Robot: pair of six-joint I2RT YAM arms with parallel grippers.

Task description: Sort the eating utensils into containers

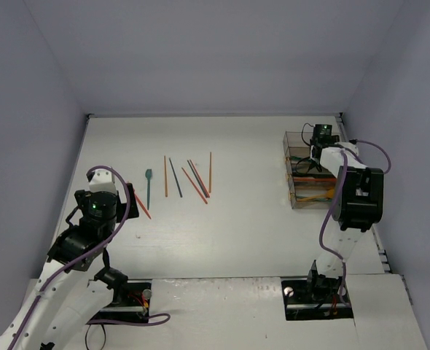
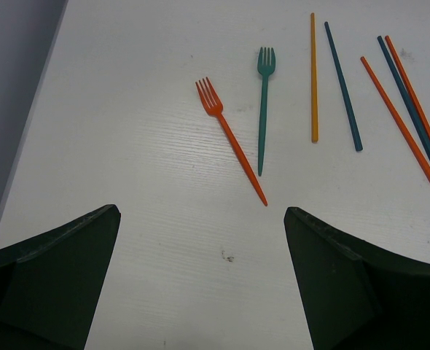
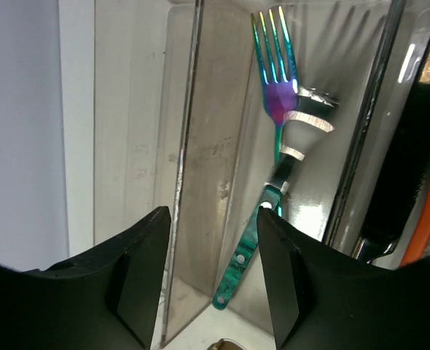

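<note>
A bare white table [image 1: 244, 233] filled the floor of a small booth enclosed by plain lavender-grey walls [image 1: 200, 58]. Left of centre, loose utensils lay flat on the tabletop, well apart from the containers [image 1: 295, 137], a row of clear, brownish-walled bins at the far right. An orange fork [image 2: 229, 138] and a teal fork [image 2: 263, 109] lay just beside each other, tines pointing away from the arms, with several chopsticks [image 2: 342, 87] in orange, navy and red to their right. The left gripper [image 2: 202, 211] hovered over the table near the forks, its fingers spread wide and empty. The right gripper [image 3: 213, 215] hung over one bin, its fingers parted with a clear gap; beside an iridescent fork [image 3: 277, 95], a silver one with a marbled teal handle lay tilted inside that bin, its handle end showing in the gap, seemingly ungripped. From above, the right arm [image 1: 357, 193] covered much of the containers, so their contents read only as orange, yellow, greenish and dark slivers. Black and orange shapes at the right wrist view's edge were cut off.
</note>
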